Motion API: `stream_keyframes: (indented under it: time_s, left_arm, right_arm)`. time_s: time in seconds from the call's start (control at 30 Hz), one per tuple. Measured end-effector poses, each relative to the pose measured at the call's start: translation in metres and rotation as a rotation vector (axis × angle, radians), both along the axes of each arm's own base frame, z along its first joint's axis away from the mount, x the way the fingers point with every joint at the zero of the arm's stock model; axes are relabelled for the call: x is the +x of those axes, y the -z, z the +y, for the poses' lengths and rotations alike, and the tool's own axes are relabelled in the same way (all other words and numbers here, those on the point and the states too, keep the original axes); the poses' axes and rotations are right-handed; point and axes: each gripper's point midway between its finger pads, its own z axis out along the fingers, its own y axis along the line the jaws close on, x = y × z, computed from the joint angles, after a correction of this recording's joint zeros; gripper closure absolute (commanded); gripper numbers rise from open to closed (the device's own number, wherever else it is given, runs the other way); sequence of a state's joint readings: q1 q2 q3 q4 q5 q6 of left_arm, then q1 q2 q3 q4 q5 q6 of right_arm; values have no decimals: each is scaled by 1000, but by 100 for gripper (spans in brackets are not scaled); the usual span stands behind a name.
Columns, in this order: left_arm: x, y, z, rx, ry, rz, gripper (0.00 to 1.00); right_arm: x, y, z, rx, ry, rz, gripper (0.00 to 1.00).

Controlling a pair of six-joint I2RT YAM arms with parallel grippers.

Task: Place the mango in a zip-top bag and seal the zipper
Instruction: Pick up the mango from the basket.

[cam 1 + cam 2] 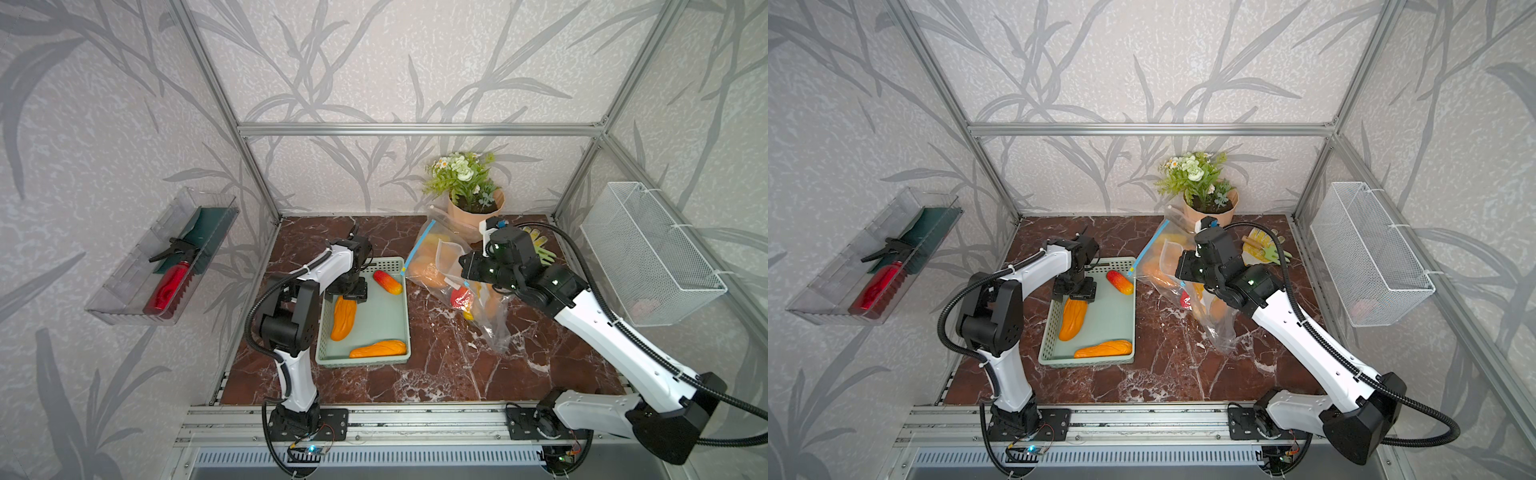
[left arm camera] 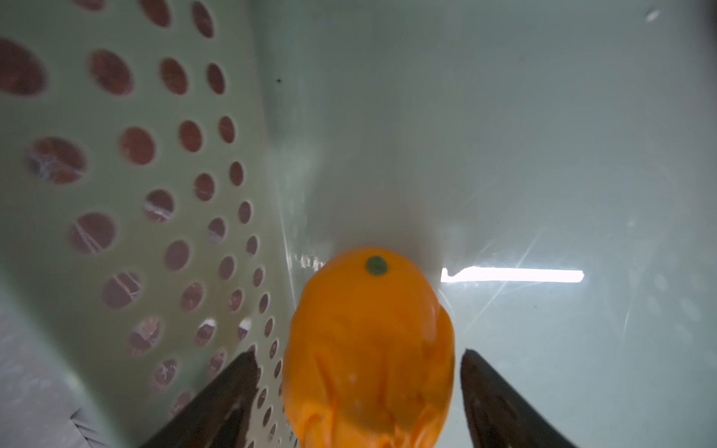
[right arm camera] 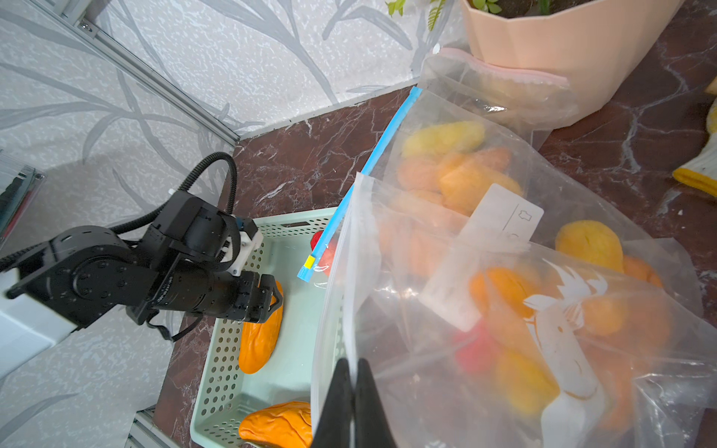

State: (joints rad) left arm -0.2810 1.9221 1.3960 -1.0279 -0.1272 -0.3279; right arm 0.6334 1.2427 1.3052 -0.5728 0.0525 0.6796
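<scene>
**Orange mango (image 2: 368,349) not yet bagged**

Left jaws stand open astride it, by the left wall of the basket (image 1: 362,360). Right jaws are closed on a clear plastic edge at the mouth of the zip-top bag (image 3: 551,182), toward the far right corner of the table (image 1: 436,374). Remaining steps: grasp, insertion, closing the zipper (image 3: 368,165).

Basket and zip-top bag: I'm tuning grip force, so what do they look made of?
The basket: seemingly rigid moulded plastic, mint green, semi-gloss; punched round holes, glare on the floor. The zip-top bag: probably thin clear plastic film, glossy; it crinkles and fruit shows through.
</scene>
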Motion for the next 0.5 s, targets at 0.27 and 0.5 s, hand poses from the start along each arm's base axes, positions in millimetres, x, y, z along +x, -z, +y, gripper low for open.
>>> stream_keyframes:
  time_s: [0.27,0.5]
  left_arm:
    - [3,8,-12,-63,-5,16,62]
    - [41,-97,-62,-402,-172,-291,70]
  right_arm:
    - [1,0,-1,1,2,1,100]
    - [1,0,-1,8,-1,6,100]
